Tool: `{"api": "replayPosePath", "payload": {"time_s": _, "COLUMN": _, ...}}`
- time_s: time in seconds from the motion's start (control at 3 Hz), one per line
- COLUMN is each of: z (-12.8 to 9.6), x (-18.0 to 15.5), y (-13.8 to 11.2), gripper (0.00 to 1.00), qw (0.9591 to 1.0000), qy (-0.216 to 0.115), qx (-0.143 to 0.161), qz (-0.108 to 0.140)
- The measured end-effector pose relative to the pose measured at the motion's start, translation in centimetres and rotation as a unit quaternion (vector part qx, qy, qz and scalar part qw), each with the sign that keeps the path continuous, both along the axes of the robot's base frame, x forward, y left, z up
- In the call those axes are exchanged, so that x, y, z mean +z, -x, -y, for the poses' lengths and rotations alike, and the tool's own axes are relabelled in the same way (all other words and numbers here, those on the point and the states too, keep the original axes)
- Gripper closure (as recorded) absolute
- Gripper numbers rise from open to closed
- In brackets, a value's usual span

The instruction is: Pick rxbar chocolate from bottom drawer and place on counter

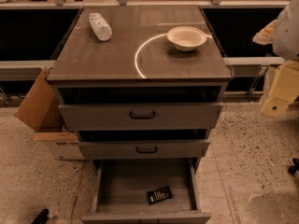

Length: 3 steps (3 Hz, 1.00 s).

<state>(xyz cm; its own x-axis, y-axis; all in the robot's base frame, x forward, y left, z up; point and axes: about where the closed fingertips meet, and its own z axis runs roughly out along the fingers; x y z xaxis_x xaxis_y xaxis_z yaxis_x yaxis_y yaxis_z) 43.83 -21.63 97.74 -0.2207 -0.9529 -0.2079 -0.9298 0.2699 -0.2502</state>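
The rxbar chocolate, a small flat black bar with pale lettering, lies on the floor of the bottom drawer, near its front and right of centre. The bottom drawer is pulled fully open. The counter is the wood-grain cabinet top with a white arc marking. My gripper hangs at the right edge of the camera view, beside the cabinet higher than the cabinet top, well above and to the right of the bar. It holds nothing that I can see.
A white bowl and a white-wrapped roll sit on the counter. The two upper drawers with black handles stand slightly open. A cardboard box stands left of the cabinet. Speckled floor lies on both sides.
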Motion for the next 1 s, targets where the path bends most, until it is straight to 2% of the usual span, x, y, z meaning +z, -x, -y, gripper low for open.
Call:
{"api": "replayPosePath", "payload": {"time_s": 0.33, "z": 0.0, "x": 0.0, "y": 0.0, "gripper": 0.00, "qw": 1.0000, "qy": 0.000, "qx": 0.000, "qz": 0.000}}
{"api": "replayPosePath", "payload": {"time_s": 0.67, "z": -0.8, "x": -2.2, "y": -0.5, "gripper": 0.00, "qw": 0.9990, "qy": -0.042, "qx": 0.014, "qz": 0.001}}
{"api": "replayPosePath", "payload": {"time_s": 1.0, "z": -2.9, "x": -9.1, "y": -1.3, "gripper": 0.00, "qw": 0.9889, "qy": -0.137, "qx": 0.055, "qz": -0.016}}
